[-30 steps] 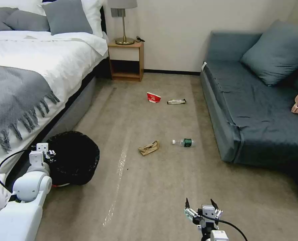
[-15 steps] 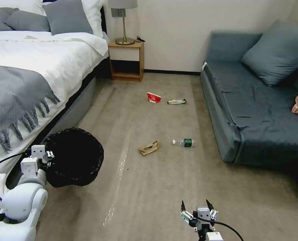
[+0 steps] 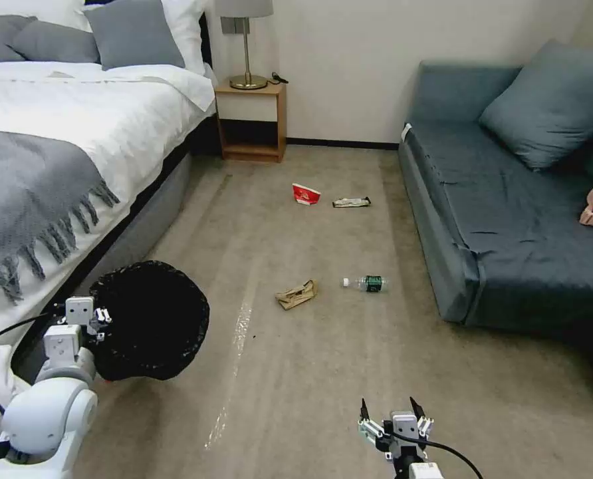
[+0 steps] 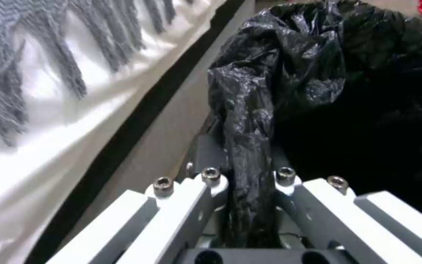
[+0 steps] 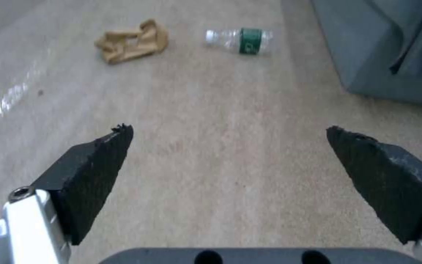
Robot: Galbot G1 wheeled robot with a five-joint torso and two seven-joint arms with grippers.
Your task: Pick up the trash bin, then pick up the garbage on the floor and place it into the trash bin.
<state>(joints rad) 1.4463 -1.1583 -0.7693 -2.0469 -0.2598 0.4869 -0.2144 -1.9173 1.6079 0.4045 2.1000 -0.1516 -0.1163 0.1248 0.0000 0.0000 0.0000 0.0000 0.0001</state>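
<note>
While the left gripper [image 4: 250,205] pinches a fold of crinkly black plastic liner between its closed fingers, the small round trash bin draped in that black bag [image 3: 151,319] hangs tilted at the robot's left, beside the white bed with a grey fringed throw [image 3: 37,173]; whether its base touches the beige carpet floor [image 3: 296,372] can't be told from the head view. Bin mouth faces up and toward the room. A bit of red shows under its lower edge, unclear what.

Middle of floor, moving right: crumpled brown paper bag [image 3: 296,293], then the clear bottle with green label [image 3: 366,283] lying on its side just beside it, the two apart. Farther off toward the wooden nightstand [image 3: 252,120]: crushed red-and-white paper cup [image 3: 305,193] and dark snack wrapper with yellow print [image 3: 351,201], close together, not touching. All four pieces on the floor, none in the bin.

Right gripper [image 3: 393,418] low at the front, jaws spread wide, nothing between them, pointed at the paper bag and bottle but well short of both. Blue-grey sofa [image 3: 509,199] at far right.

Step in hand, by my read: bin pickup is done or nearly done, garbage collecting not started. Next move likely calls for getting the right gripper closer to the nearest pieces, the brown bag or the bottle, while keeping the bin steady, since the grip is on thin liner and could slip.
</note>
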